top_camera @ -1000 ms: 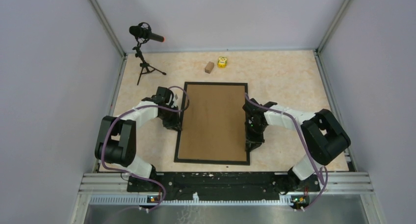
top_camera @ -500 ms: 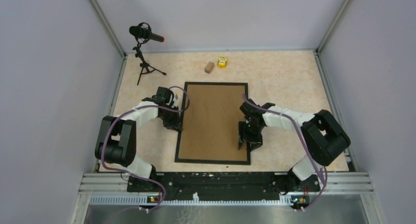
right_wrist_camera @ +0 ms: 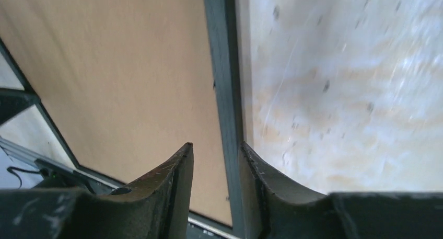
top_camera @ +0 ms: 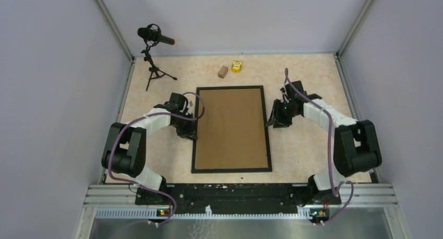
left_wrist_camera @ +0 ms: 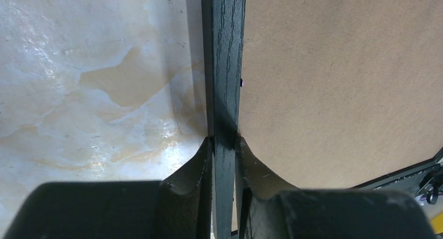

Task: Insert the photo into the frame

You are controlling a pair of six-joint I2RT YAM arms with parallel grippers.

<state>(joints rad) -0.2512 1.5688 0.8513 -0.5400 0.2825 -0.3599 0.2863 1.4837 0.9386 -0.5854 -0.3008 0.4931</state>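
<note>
The black frame (top_camera: 231,170) lies flat mid-table, filled by the brown backing board (top_camera: 232,126). The photo is out of view. My left gripper (top_camera: 193,126) is at the frame's left rail. In the left wrist view it (left_wrist_camera: 224,143) is shut on that rail (left_wrist_camera: 224,66), one finger on each side, beside the board (left_wrist_camera: 339,82). My right gripper (top_camera: 272,120) is at the frame's right rail. In the right wrist view it (right_wrist_camera: 215,149) is open astride the rail (right_wrist_camera: 222,66), with a gap on the board (right_wrist_camera: 130,66) side.
A microphone on a tripod (top_camera: 153,66) stands at the far left. A small brown block (top_camera: 223,71) and a yellow toy (top_camera: 236,66) lie near the far wall. Enclosure walls ring the table; a metal rail (top_camera: 240,197) runs along the near edge.
My right gripper has left the lower part of the right rail and moved farther along it, opening. The frame has shifted right and squared up. The left gripper keeps its hold.
</note>
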